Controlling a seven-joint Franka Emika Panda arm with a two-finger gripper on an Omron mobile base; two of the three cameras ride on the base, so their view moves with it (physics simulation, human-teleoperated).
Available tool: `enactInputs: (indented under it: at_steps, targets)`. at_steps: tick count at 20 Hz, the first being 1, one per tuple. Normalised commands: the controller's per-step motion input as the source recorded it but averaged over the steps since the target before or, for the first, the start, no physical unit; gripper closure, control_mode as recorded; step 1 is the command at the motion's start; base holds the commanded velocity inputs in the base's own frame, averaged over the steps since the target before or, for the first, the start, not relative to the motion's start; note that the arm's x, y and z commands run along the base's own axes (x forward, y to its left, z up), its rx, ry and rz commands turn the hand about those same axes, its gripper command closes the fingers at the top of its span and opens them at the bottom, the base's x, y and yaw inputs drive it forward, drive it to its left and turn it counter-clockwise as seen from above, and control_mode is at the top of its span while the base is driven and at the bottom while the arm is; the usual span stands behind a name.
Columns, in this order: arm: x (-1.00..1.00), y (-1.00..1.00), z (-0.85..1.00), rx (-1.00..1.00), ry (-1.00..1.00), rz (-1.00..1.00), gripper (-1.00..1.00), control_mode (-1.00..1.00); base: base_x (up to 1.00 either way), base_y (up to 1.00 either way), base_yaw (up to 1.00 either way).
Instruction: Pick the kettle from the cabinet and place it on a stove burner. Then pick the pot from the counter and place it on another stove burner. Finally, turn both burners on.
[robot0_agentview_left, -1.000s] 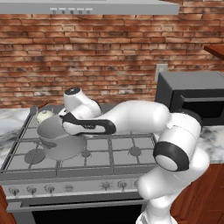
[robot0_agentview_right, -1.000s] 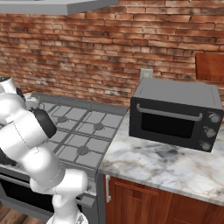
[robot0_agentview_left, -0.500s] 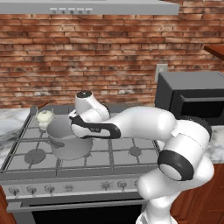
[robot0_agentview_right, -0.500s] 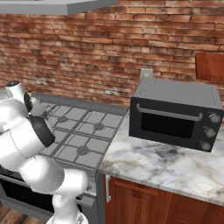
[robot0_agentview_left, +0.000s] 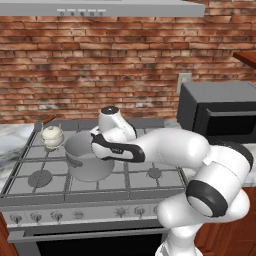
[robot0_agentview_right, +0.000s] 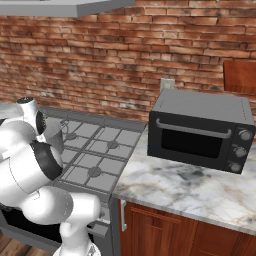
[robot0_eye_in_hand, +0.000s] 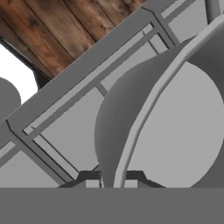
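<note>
Carried rightward, pot (robot0_agentview_left: 87, 159) partly hidden behind arm, hand (robot0_eye_in_hand: 112, 178) pinching rim.

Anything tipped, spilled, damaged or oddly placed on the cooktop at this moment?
Nothing stands out. The kettle sits upright on a rear left burner, and the pot stands level over the grates beside it, with the gripper shut on its rim. No spill or damage shows on the cooktop.

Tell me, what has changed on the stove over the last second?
The arm carried the pot to the right across the cooktop, away from the kettle. The gripper has kept its pinch on the pot's rim throughout. The kettle and the microwave stayed put.
</note>
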Motion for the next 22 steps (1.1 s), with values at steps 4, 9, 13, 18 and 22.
enactInputs:
  at_steps: [4,9,13,18,22]
  targets:
    - [0.00,-0.15,-0.17,0.03,-0.01,-0.04,1.00,-1.00,0.00,0.00,0.00]
    - [0.03,-0.05,-0.16,0.03,0.00,0.00,1.00,-1.00,0.00,0.00,0.00]
    - [0.06,-0.01,-0.09,0.01,0.00,0.00,1.00,-1.00,0.00,0.00,0.00]
    - [0.06,-0.01,-0.12,0.00,0.00,0.00,1.00,-1.00,0.00,0.00,0.00]
    - [0.00,-0.29,-0.06,0.00,0.00,-0.01,1.00,-1.00,0.00,0.00,0.00]
